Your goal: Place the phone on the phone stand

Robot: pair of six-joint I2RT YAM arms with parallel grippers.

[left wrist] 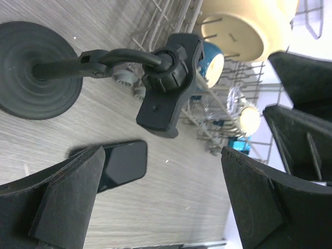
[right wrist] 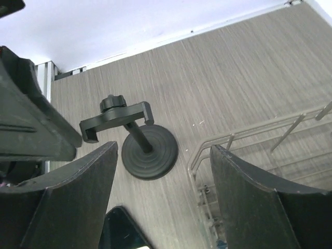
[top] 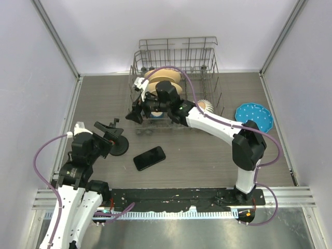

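Observation:
The black phone (top: 149, 158) lies flat on the wood table, right of the phone stand (top: 118, 147). The stand is upright on its round disc base, with its clamp head (top: 106, 126) empty. My left gripper (top: 101, 141) is open and empty just left of the stand. Its wrist view shows the stand (left wrist: 36, 70), the clamp head (left wrist: 168, 85) and the phone (left wrist: 122, 165) past the open gripper (left wrist: 163, 171). My right gripper (top: 136, 110) is open and empty, above the table by the rack's front left corner. Its wrist view shows the stand (right wrist: 150, 150) and a phone corner (right wrist: 119, 233) below the gripper (right wrist: 163, 155).
A wire dish rack (top: 176, 57) with bowls and a blue cup (top: 158, 113) stands at the back centre; its rail (right wrist: 233, 137) is close under my right gripper. A blue plate (top: 254, 116) lies at the right. White walls enclose the table.

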